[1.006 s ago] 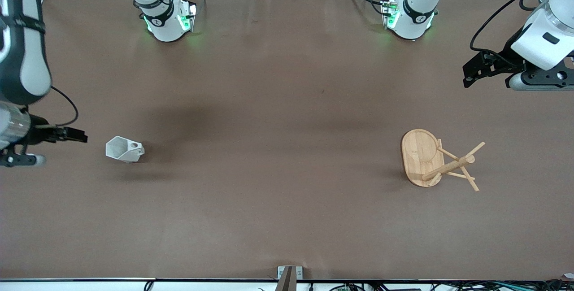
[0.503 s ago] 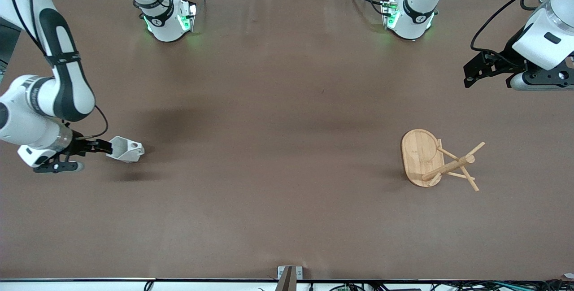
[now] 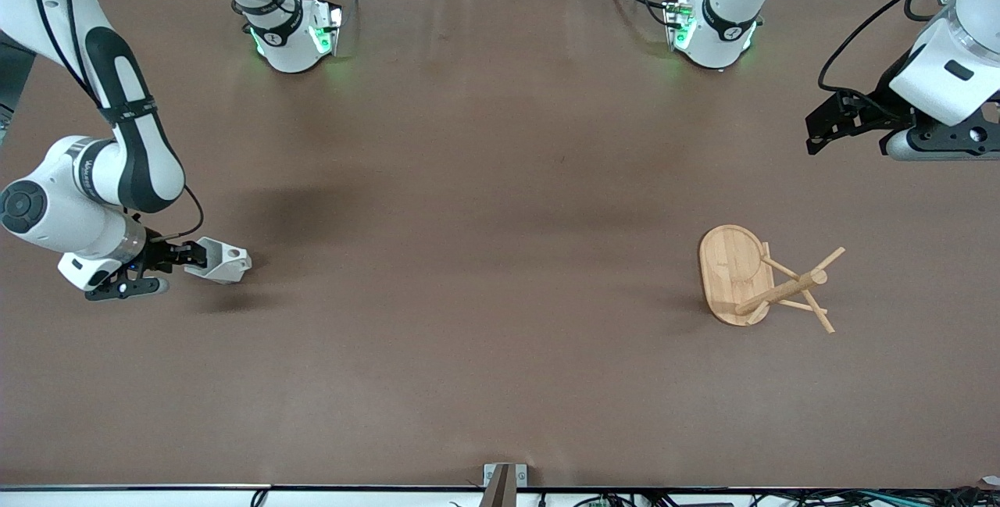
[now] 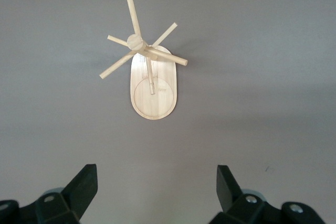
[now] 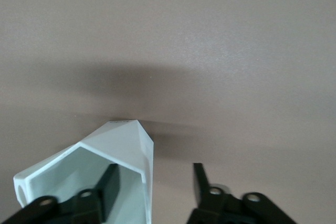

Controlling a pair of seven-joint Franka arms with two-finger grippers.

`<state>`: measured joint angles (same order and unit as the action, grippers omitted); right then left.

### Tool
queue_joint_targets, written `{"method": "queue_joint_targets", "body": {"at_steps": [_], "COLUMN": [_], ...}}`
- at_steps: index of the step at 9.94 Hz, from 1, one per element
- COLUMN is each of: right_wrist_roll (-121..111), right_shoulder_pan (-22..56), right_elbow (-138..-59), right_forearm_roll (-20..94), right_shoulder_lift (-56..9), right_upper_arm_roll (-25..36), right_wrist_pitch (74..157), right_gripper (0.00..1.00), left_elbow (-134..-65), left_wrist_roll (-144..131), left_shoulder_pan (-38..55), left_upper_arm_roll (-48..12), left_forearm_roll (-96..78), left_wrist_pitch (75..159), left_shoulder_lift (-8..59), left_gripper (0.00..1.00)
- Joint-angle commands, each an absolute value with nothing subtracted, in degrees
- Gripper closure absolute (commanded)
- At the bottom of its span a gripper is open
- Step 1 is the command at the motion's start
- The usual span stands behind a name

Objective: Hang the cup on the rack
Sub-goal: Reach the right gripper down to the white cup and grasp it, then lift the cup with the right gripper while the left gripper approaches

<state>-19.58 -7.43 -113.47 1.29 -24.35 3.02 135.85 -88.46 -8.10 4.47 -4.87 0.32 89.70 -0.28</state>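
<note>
- Front view: the white faceted cup [image 3: 219,260] lies on its side on the brown table [image 3: 484,202], at the right arm's end, its open rim turned toward the right gripper [image 3: 190,257] and its pierced handle toward the table's middle
- The right gripper is low at the cup's rim, one finger inside the mouth and one outside; the jaws stand part-way apart around the cup's wall, and whether they press on it I cannot tell
- The bamboo mug rack [image 3: 762,279] stands on its oval base toward the left arm's end of the table, well apart from the cup, at about the same nearness to the camera
- The left gripper [image 3: 816,128] hangs in the air over the table near that end, its arm waiting
- Left wrist view: the left gripper [image 4: 156,184] has its fingers [image 4: 84,184] wide apart with nothing between them; the rack [image 4: 151,80] shows from above, pegs fanning out from the post
- Right wrist view: one finger [image 5: 108,187] of the right gripper [image 5: 155,184] sits inside the cup [image 5: 113,153], the other outside its wall, a gap showing between the outer finger and the wall
</note>
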Motion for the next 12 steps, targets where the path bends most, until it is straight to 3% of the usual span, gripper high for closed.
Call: {"method": "queue_joint_targets", "body": {"at_steps": [1, 3, 5, 7, 10, 12], "right_wrist_roll": [-20.74, -20.83, -20.66, -20.04, -20.56, -20.48], "right_shoulder_pan": [-7.91, -8.09, -8.09, -8.09, -7.91, -7.38], "right_elbow": [-113.91, -113.82, -113.73, -112.07, -96.91, -95.89], "right_forearm_roll": [3.07, 3.34, 3.34, 3.43, 11.24, 17.61], "right_shoulder_lift": [-24.96, -25.05, -25.14, -25.57, -25.40, -23.92], "right_upper_arm_roll": [2.20, 2.20, 2.20, 2.11, 2.20, -0.25], "right_wrist_pitch": [137.28, 137.46, 137.46, 135.81, 109.60, 101.73], "right_gripper": [0.56, 0.67, 0.98, 1.00, 1.00, 1.00], "left_elbow": [-89.29, -90.17, -90.00, -89.91, -89.91, -89.91], "left_wrist_roll": [-8.70, -8.79, -8.70, -8.53, -8.00, -8.09], "left_shoulder_pan": [4.66, 4.92, 4.66, 4.48, 4.48, 4.48], "left_upper_arm_roll": [-5.19, -5.71, -5.80, -5.80, -5.71, -5.71], "left_forearm_roll": [1.23, 1.23, 0.71, 0.62, 0.53, 0.53], "left_wrist_pitch": [88.86, 88.68, 86.84, 86.84, 86.84, 86.84], "left_shoulder_lift": [-0.17, -0.26, -0.35, -0.26, -0.26, -0.18], "left_gripper": [0.00, 0.00, 0.00, 0.00, 0.00, 0.00]}}
